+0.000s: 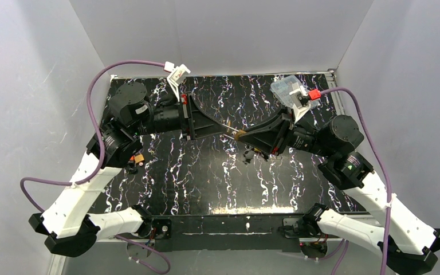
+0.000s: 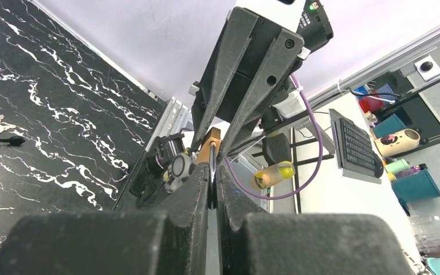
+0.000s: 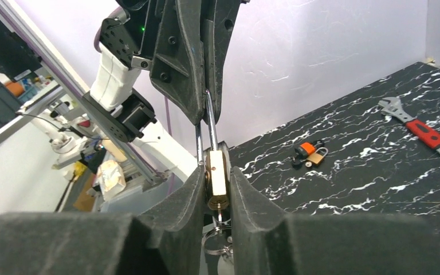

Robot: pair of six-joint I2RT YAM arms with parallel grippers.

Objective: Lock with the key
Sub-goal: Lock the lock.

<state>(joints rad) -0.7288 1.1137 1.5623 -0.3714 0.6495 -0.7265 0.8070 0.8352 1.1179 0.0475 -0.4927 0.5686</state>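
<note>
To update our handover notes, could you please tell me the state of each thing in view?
lock: held in mid-air; whether the shackle is latched cannot be told.
key: in the lock's underside, ring hanging.
left gripper: shut on the lock's shackle.
right gripper: shut on the lock's body.
wrench: lying flat, untouched.

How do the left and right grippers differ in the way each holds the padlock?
The left gripper pinches the thin silver shackle; the right gripper clamps the brass body. The left gripper's jaws are almost touching; the right gripper's stand wider, a body's thickness apart. Both hold the same padlock, raised off the table, facing each other.
</note>
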